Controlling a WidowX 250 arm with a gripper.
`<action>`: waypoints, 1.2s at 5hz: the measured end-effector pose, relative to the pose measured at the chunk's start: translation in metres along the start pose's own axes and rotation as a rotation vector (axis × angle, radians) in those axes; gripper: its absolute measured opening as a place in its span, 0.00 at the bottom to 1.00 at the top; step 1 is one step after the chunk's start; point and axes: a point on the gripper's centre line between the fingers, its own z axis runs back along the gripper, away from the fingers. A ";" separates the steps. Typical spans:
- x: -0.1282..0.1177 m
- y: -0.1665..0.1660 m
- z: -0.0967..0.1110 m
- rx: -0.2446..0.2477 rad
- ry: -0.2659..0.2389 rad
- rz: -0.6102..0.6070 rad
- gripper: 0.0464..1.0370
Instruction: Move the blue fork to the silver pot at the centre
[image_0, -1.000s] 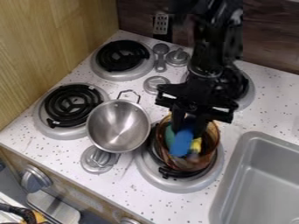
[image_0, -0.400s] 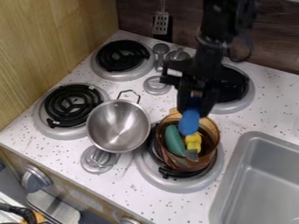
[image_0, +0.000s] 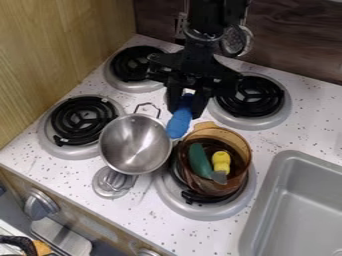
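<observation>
One blue fork (image_0: 179, 124), I record, is clenched in my end effector (image_0: 187, 107), which hangs pointing downward over the counter (image_0: 304, 127); the fork slants between the silver pot (image_0: 135, 145) and amber pot (image_0: 208, 187).

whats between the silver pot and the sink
In the camera view, the brown see-through pot sits on a burner between the silver pot and the sink.

I see the blue fork (image_0: 179, 123) held tilted, its rounded end pointing down, beside the rim of the silver pot; if they touch, I cannot tell. This round, shiny pot (image_0: 135, 145) sits upright, toward the front edge of the counter (image_0: 310, 117).
</observation>
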 end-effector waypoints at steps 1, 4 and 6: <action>-0.005 0.030 -0.005 0.015 0.000 0.040 0.30; -0.013 0.061 -0.032 -0.013 -0.007 0.216 0.30; -0.028 0.057 -0.036 0.002 0.060 0.231 0.30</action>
